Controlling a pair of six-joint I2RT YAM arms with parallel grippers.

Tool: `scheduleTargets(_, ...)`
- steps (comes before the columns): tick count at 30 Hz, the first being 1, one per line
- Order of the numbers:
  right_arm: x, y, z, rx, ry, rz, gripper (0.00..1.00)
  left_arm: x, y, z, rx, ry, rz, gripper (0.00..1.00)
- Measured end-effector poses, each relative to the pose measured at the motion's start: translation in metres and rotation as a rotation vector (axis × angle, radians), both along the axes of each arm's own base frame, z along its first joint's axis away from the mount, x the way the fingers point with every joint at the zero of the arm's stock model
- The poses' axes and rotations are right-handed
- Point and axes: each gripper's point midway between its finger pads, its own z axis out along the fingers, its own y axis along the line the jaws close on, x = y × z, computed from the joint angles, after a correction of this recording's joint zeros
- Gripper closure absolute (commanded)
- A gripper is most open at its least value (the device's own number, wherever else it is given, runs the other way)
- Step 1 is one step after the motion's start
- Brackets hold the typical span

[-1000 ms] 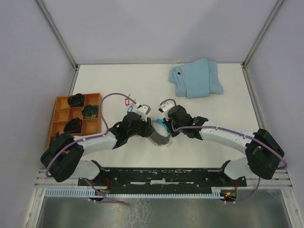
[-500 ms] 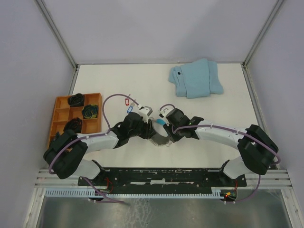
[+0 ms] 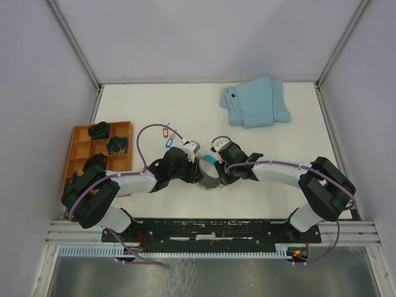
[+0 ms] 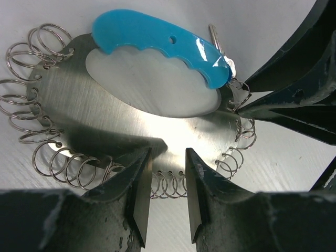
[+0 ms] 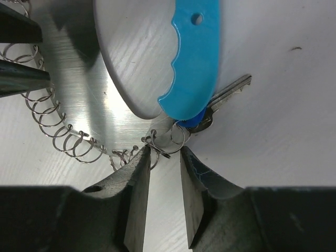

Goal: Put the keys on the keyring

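Note:
The keyring (image 4: 131, 110) is a flat oval metal plate edged with wire loops, with a blue plastic section (image 4: 157, 39); it lies on the white table between both arms (image 3: 208, 179). My left gripper (image 4: 168, 157) stands open at its near edge, several loops showing between the jaws. My right gripper (image 5: 164, 152) is open at the other end, a small split ring (image 5: 178, 137) just past its fingertips. One key (image 5: 231, 92) with a blue tag pokes from under the blue section. Two more keys, red-tagged (image 3: 164, 132) and blue-tagged (image 3: 169, 142), lie behind the left arm.
An orange compartment tray (image 3: 77, 151) with dark items sits at the left. A folded light-blue cloth (image 3: 255, 102) lies at the back right. Grey walls close in the table on three sides.
My right gripper's jaws have opened. Both arms have drawn slightly nearer to the keyring's front; the keyring itself has stayed put.

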Motion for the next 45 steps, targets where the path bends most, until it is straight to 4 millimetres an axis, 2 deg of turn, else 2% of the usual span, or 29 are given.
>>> scheduleTargets(6, -0.001, 0.009, 0.001, 0.041, 0.012, 0.016, 0.72, -0.003, -0.001, -0.003, 0.001, 0.015, -0.012, 0.62)
scheduleTargets(16, -0.008, 0.012, 0.005, 0.066, 0.04, 0.038, 0.79, -0.002, -0.002, -0.005, 0.004, 0.021, -0.014, 0.62)
scheduleTargets(29, -0.007, 0.018, 0.017, 0.094, 0.032, 0.048, 0.79, -0.002, -0.005, -0.008, 0.005, 0.033, -0.023, 0.62)
scheduleTargets(45, -0.001, 0.028, 0.011, 0.063, 0.049, 0.085, 0.79, -0.004, -0.008, -0.009, -0.004, 0.042, -0.04, 0.62)
